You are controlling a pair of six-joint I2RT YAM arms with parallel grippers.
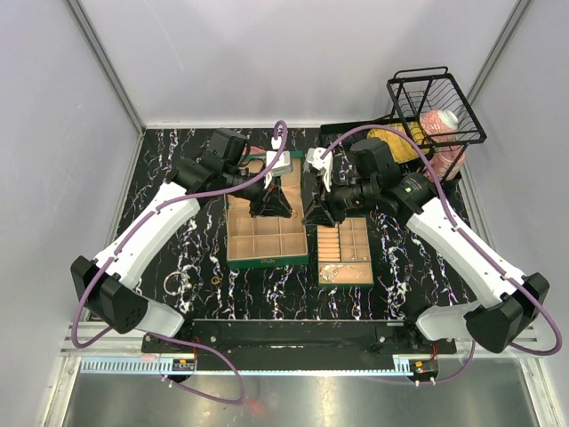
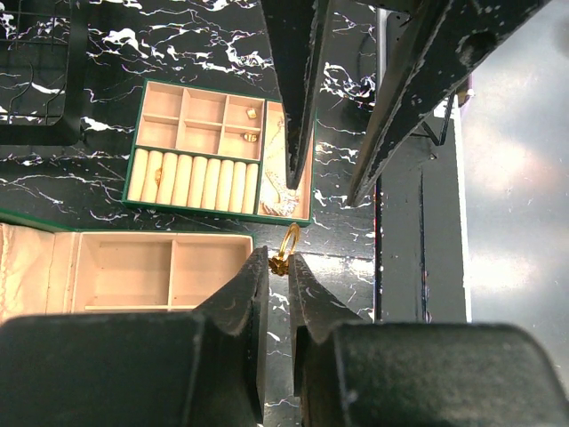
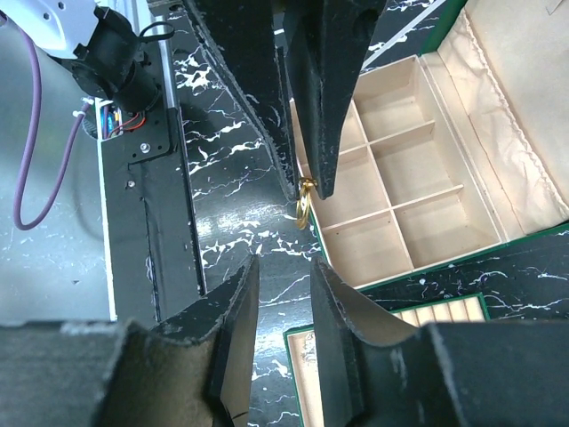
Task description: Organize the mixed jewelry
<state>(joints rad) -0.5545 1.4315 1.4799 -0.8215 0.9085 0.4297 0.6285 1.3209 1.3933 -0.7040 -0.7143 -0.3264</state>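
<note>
Black left claw [image 2: 277,262] pinches a gold ring [image 2: 288,242] by its lower edge, holding it off the tabletop [image 1: 391,267] between green box [image 1: 267,263] and divided tray [image 1: 345,281], likely for sorting. The right claw [image 3: 286,271] stands part-open just beside, gripping nothing.
</note>
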